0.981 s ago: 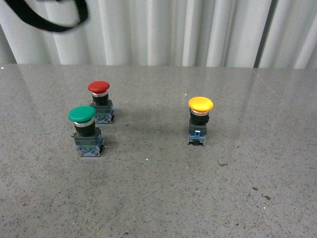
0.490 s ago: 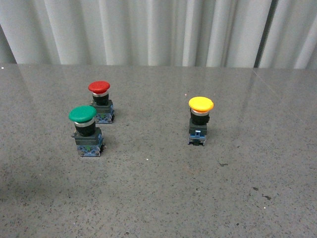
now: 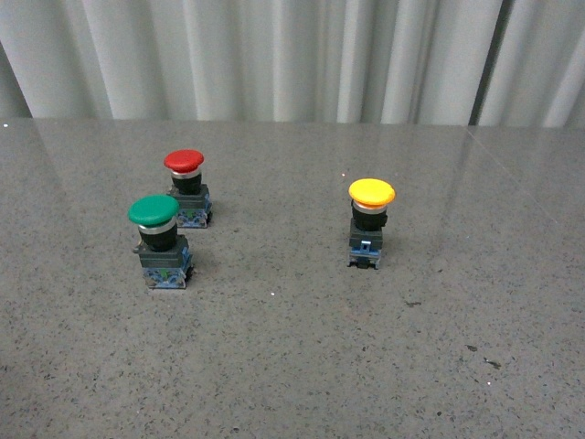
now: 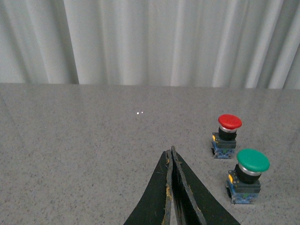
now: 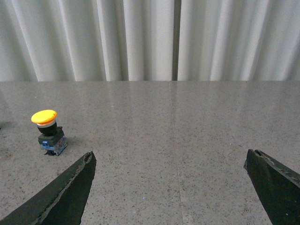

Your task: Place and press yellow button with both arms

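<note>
Yellow-capped push-button [image 3: 368,222], small and industrial in build: a glossy mushroom dome over a silver collar, then a black body, then a blue-grey contact block sitting flat on the grey speckled stone worktop [image 3: 302,366]. It stands upright and alone.

The right jaws are spread wide with nothing between them. The yellow-capped push-button [image 5: 48,134] lies ahead of them and off toward the robot's left, outside their gap. The left jaws are pressed together and hold nothing, and the yellow cap does not show in their view. Ahead of the left jaws, toward the robot's right, stand a red-capped push-button [image 4: 228,137] and a green-capped push-button [image 4: 247,176], close to each other and well apart from the yellow one.

It should be light and rigid (hard plastic and metal, nothing that looks crushable). With a broad cap over a narrow base, it seems top-heavy and apt to topple if pushed high up. The polished stone may also let it slide under a sideways nudge. The best hold is probably low, across the flat sides of the contact block or the black body just below the collar. The dome is smooth and rounded, so jaws would likely slip off it. It must also stay free for the pressing arm.
</note>
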Available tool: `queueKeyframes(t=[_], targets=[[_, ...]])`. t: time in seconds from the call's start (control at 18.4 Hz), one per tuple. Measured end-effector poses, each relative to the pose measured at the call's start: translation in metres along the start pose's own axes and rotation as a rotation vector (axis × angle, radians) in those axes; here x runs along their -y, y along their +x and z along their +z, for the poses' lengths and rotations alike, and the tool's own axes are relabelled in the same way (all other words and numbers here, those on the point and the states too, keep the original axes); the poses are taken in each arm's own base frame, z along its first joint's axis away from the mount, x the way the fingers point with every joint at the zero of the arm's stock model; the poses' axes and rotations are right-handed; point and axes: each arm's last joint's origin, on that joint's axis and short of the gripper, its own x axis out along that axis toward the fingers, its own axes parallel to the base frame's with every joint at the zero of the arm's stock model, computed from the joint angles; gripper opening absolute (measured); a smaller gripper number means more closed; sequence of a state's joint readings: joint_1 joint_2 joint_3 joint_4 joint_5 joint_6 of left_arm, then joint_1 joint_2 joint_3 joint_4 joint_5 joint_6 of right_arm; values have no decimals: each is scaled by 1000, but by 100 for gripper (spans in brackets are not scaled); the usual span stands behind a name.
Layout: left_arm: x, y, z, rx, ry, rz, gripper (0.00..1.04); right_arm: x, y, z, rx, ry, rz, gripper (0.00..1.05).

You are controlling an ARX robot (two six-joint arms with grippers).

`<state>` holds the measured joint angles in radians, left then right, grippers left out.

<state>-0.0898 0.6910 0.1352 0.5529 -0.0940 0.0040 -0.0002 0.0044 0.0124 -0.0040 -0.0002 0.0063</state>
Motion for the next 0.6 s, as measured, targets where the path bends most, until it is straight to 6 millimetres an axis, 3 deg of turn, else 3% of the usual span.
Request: queueKeyframes(t=[0.16, 0.6], targets=[[-11, -8, -8, -10, -1, 6, 4, 0, 0, 0, 0, 0, 0, 98], [-11, -27, -19, 16, -1, -5, 4, 0, 0, 0, 0, 0, 0, 98]])
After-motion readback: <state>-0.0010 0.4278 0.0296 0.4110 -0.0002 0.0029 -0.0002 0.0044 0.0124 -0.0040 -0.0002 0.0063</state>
